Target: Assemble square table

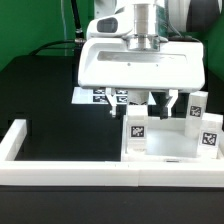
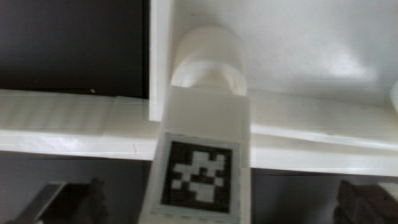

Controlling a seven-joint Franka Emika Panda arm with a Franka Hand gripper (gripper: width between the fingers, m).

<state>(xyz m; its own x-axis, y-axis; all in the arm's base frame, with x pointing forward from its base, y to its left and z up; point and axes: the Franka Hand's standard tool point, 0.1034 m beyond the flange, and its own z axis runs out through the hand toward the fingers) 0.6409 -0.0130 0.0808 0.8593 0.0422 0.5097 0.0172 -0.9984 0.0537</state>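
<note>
One white border wall [image 1: 60, 165] runs along the front of the black table [image 1: 40, 90], closest to the exterior camera, with a short arm of it turning back on the exterior view's left. Just behind that wall, on the exterior view's right, four small white leg blocks stand upright, most with a black-and-white tag: one [image 1: 135, 128] on the left of the group, one half hidden behind it, one [image 1: 209, 140] on the right at the frame edge, and one [image 1: 195, 104] further back. A low white surface [image 1: 170, 145] lies between them.

Behind and above the blocks hangs the gripper's body [image 1: 140, 66], a wide white housing held off the table and facing the camera. Under its lower edge, the marker board [image 1: 105, 96] lies flat on the table.

Above the housing sits the silver wrist, at the housing's upper edge. The gripper's jaws stand wide open.

From the wrist view, a tagged leg [image 2: 201, 165] rises close to the lens against a white surface [image 2: 320, 70], beside a rounded bump [image 2: 210, 62]. Two dark fingertips [image 2: 75, 203] show low in that picture, either side of the leg.
</note>
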